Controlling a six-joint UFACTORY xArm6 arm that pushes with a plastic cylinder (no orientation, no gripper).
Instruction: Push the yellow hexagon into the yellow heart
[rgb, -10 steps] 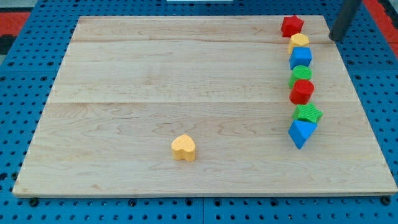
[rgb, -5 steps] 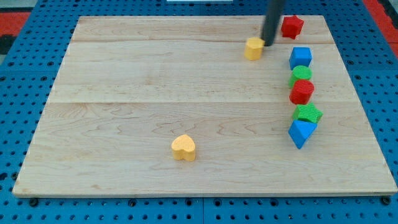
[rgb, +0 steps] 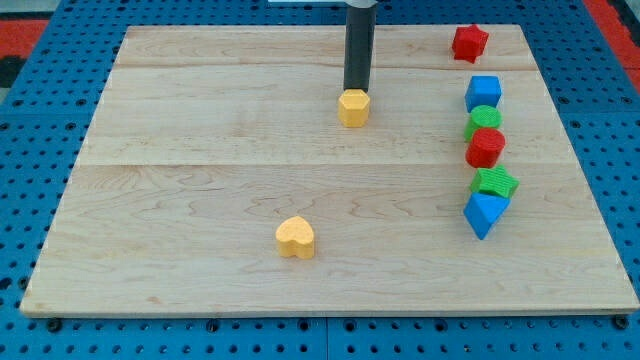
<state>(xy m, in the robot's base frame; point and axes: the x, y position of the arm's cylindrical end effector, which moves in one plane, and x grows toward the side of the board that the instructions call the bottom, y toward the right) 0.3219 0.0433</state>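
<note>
The yellow hexagon (rgb: 354, 107) sits on the wooden board (rgb: 200, 200) above the middle, a little right of centre. My tip (rgb: 357, 91) touches its top edge, just behind it toward the view's top. The yellow heart (rgb: 295, 237) lies lower and to the left, well apart from the hexagon.
A column of blocks runs down the right side: a red block (rgb: 469, 42), a blue cube (rgb: 483, 93), a green block (rgb: 483, 121), a red block (rgb: 485, 147), a green block (rgb: 495, 182) and a blue block (rgb: 485, 213). Blue pegboard surrounds the board.
My tip swept from the top right corner leftward, pushing the yellow hexagon out of the right column and down-left toward the board's middle.
</note>
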